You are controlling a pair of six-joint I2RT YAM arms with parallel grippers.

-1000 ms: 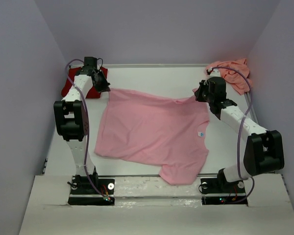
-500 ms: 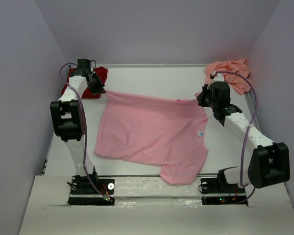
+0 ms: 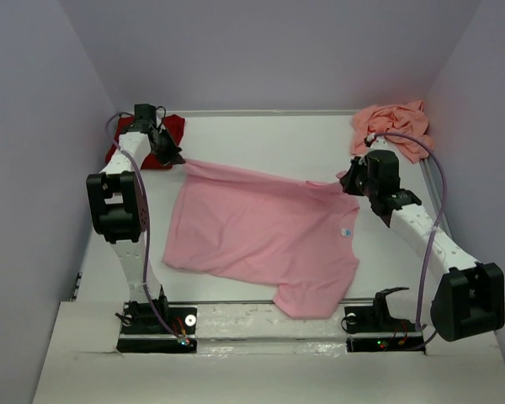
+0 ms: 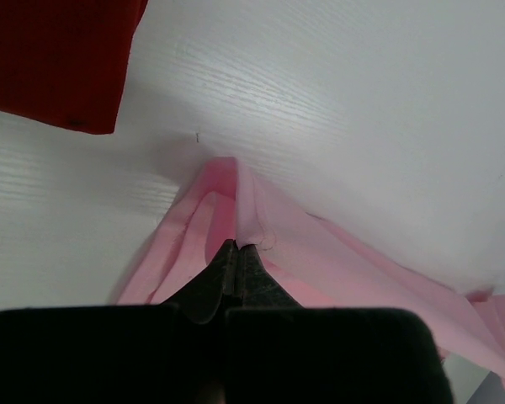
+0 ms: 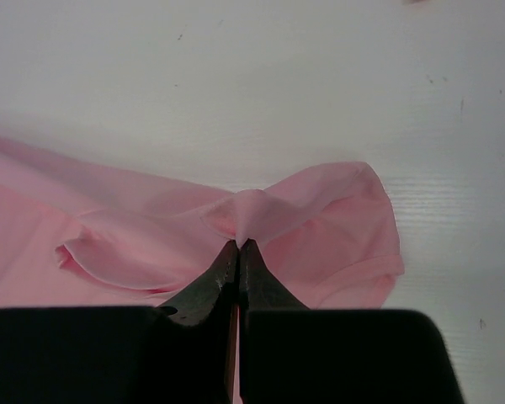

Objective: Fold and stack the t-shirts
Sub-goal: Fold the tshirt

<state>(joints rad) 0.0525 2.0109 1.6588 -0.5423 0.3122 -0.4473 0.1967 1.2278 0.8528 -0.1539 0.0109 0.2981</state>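
The red tee [image 3: 145, 145] lies just beyond the pink tee's [image 3: 252, 236] far-left corner. The left pincer [image 3: 175, 157] is clamped on that corner. The pink tee lies spread mid-bench [image 3: 269, 135]. The right pincer [image 3: 346, 180] is clamped on its far-right sleeve. The salmon tee [image 3: 396, 126] lies crumpled beyond that sleeve.
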